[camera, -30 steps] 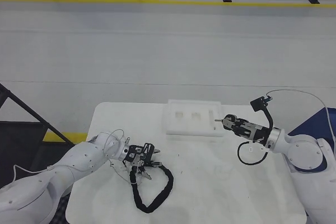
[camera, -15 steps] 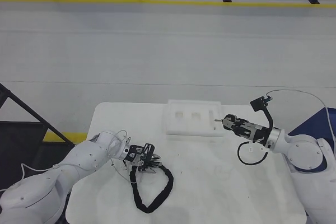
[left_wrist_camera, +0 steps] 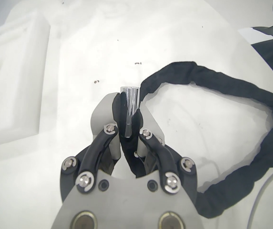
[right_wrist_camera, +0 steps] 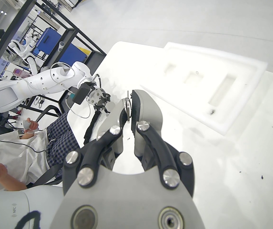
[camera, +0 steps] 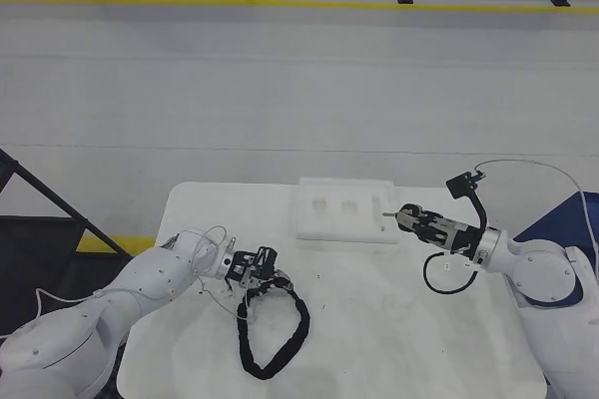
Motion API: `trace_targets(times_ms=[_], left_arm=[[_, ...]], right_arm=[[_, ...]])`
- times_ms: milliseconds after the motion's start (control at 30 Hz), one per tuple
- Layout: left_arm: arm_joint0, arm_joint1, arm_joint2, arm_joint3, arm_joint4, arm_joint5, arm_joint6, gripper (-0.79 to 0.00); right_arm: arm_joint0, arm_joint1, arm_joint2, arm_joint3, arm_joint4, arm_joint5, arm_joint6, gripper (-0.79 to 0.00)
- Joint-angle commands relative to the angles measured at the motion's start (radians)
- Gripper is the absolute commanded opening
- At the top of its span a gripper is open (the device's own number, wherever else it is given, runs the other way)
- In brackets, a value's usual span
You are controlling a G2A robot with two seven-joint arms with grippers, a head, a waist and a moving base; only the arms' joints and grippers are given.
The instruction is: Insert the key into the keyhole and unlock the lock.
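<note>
The lock is a black fabric-covered cable loop (camera: 278, 344) (left_wrist_camera: 258, 125) with a shiny metal cylinder (left_wrist_camera: 130, 106) at one end. My left gripper (camera: 265, 279) (left_wrist_camera: 128, 106) is shut on that cylinder, holding it a little above the table's left side while the loop trails on the tabletop. My right gripper (camera: 397, 215) (right_wrist_camera: 128, 107) hovers over the right side, near the foam tray's corner, and is shut on a small flat silver key (right_wrist_camera: 127, 106) whose tip points toward the left arm. The left gripper (right_wrist_camera: 100, 98) also appears far off in the right wrist view.
A white foam tray (camera: 346, 210) (right_wrist_camera: 222, 72) with rectangular recesses sits at the table's back middle. The white tabletop (camera: 379, 319) between the arms is open. A black frame (camera: 40, 199) stands off the left side.
My left gripper has lifted and shifted slightly back and right with the lock cylinder, dragging the cable's end along. The right arm has not moved.
</note>
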Motion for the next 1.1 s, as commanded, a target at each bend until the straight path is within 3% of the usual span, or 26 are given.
trace_targets(times_ms=[0,200,400,633,867,1067], left_arm=[[-0.004,0.018,-0.003,-0.037,-0.025,0.005,0.005,-0.785],[-0.026,0.07,-0.022,-0.176,-0.109,-0.036,-0.036,-0.785],[-0.046,0.107,-0.08,-0.291,-0.186,-0.087,-0.087,-0.785],[-0.039,0.14,-0.174,-0.436,-0.236,-0.032,-0.112,-0.785],[-0.019,0.149,-0.239,-0.552,-0.301,-0.034,-0.15,-0.785],[-0.023,0.132,-0.273,-0.581,-0.353,-0.02,-0.202,-0.785]], right_arm=[[0.0,0.0,0.0,0.0,0.0,0.0,0.0,-0.785],[-0.004,0.0,-0.006,0.0,-0.007,0.002,0.003,-0.785],[0.032,0.005,-0.066,-0.008,-0.023,0.048,0.146,-0.785],[-0.011,0.02,-0.019,-0.141,0.097,0.06,0.242,-0.785],[-0.088,0.038,0.075,-0.299,0.274,0.096,0.333,-0.785],[-0.122,0.044,0.099,-0.339,0.344,0.115,0.31,-0.785]])
